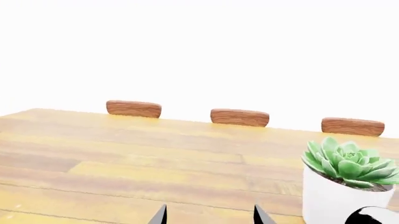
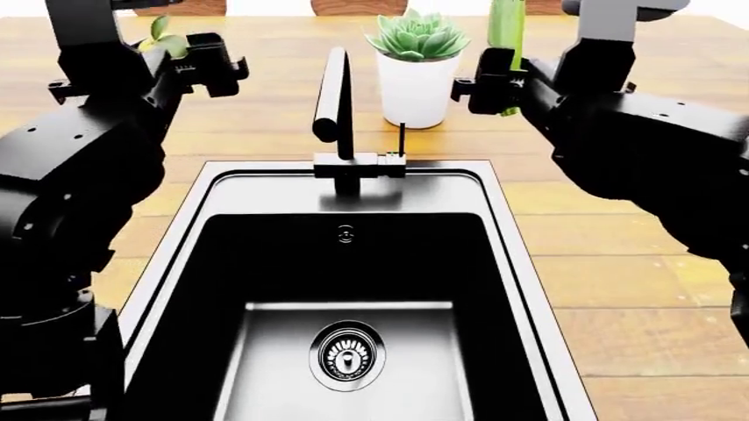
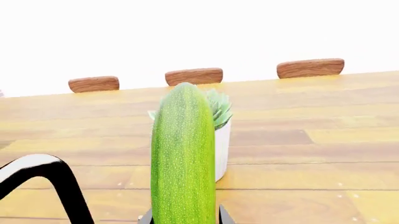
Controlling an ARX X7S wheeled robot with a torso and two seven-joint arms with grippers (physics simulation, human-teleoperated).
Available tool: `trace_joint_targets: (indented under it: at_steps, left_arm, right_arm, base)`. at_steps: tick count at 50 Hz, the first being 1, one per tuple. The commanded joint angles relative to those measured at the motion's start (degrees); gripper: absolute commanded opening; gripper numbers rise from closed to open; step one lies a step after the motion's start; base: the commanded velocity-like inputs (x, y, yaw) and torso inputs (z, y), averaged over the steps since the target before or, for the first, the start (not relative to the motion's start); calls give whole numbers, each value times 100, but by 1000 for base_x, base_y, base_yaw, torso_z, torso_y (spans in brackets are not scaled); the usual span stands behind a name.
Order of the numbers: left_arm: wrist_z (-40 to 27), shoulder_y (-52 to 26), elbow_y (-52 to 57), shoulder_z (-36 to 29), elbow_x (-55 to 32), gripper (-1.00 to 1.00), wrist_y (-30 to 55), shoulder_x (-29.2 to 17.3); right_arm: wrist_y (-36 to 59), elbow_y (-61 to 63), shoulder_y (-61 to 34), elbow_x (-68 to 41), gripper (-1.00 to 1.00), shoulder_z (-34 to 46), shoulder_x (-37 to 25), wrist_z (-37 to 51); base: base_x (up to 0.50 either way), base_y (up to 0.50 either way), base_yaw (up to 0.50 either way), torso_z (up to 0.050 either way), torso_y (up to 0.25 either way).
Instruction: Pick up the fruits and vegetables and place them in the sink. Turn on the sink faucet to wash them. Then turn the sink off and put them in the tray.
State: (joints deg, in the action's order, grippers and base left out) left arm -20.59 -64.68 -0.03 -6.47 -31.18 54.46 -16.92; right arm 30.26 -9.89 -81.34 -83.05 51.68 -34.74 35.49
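A pale wooden bench runs under a blank white background, with three brown chair backs showing along its far edge. Sunk into it directly before us is the sink, black with a steel rim, its basin bare down to the round drain; no water runs. The sink faucet stands at the sink's far edge with its thin lever upright, and a white plant pot with a succulent sits just behind it. Our right gripper is pinching the cucumber, held upright above the bench beyond the sink's far right corner, near the pot. Our left gripper shows two spread tips with nothing visible between them in its wrist view; in the head view a bit of yellow with a green leaf, probably the lemon, is held up in that gripper above the bench's far left. The tray is not in view. We judge the task barely begun: two items lifted, nothing yet in the sink, with washing and traying all left.
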Motion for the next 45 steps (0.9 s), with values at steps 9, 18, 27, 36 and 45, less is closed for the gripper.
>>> trace_joint_targets:
  at_steps: [9,18,27,36,45]
  left_arm:
    - [842,914,2582,-472,-978,-100,1437,-1643]
    - [993,1159,3092,-542,-1280,-100,1636,-1843]
    - [1040,1340,3376,-544,-1443,-100,1696,-1954]
    - [1081,1472,3473,-778,-1369,-100,1603,-2009]
    - [1127,1547,3386,-984,-1226,-100,1420,-2004]
  right_arm:
    - [1756,2544,-236,-1303,-100,288,-1208,172]
    - [1906,2817,202,-1796,-100,537,-1277,305]
    - [2024,3240,350,-2025,-100,672,-1234,374]
    - [2112,3314,480,-2043,-100,869,-943,336]
    - [2220,2750,666,-1538,-100,1238,-350,-1]
  base:
    - [0,0,0,0,1]
    - [0,0,0,0,0]
    - [0,0,0,0,1]
    - [0,0,0,0,0]
    - [0,0,0,2,1]
